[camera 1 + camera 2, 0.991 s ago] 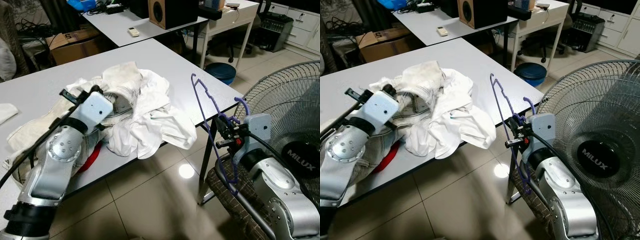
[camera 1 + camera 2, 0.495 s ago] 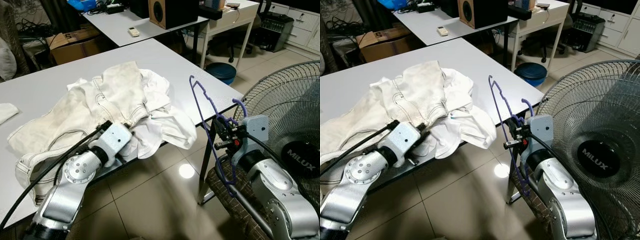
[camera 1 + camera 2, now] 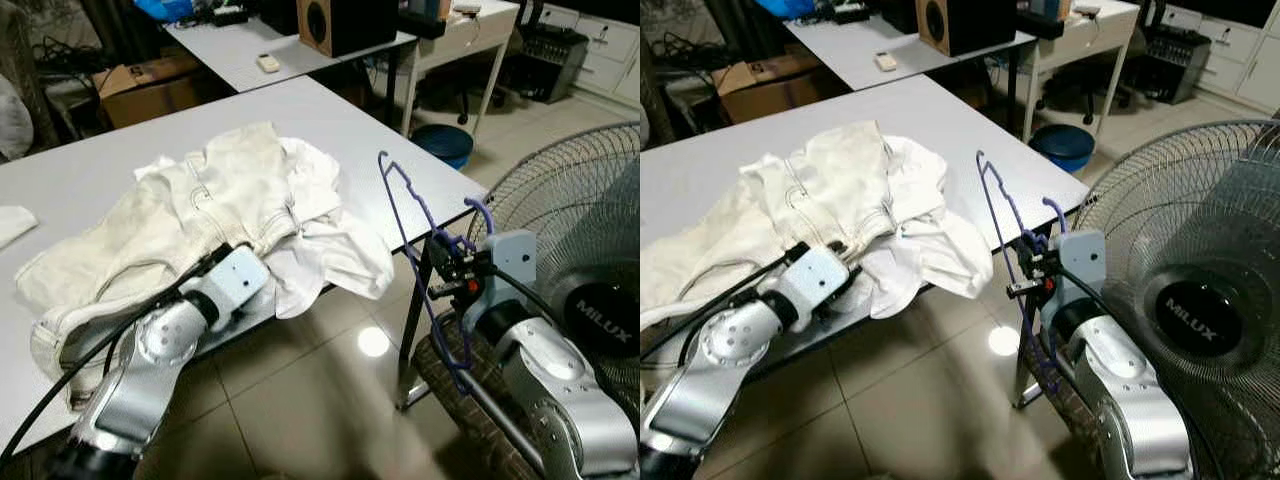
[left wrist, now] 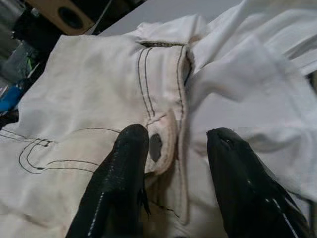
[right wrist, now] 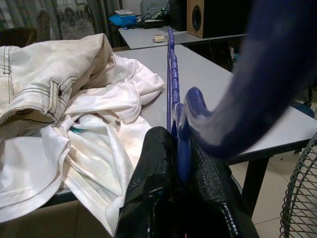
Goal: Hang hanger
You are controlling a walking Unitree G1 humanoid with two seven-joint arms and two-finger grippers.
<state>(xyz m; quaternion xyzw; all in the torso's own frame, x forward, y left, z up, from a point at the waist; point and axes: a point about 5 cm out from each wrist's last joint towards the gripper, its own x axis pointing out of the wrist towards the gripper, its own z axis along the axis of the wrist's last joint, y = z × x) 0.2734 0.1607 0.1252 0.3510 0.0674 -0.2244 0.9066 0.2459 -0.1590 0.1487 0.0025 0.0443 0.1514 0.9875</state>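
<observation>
A heap of clothes point(image 3: 235, 215) lies across the near table point(image 3: 380, 150), spilling over its front edge. The left end effector point(image 4: 171, 163) sits at that front edge, its spread fingers point(image 4: 124, 183) over the garments. Off the table's right corner, above the floor point(image 3: 300, 400), the right end effector point(image 5: 178, 163) is clamped on the hanger point(image 3: 415, 235), which stands upright between the table and the fan point(image 3: 585, 260) at far right. Behind the near table stands a second table point(image 3: 250, 45) carrying a speaker point(image 3: 335, 22) and a remote point(image 3: 267, 63). A box point(image 3: 150, 88) sits on the floor left of that second table.
</observation>
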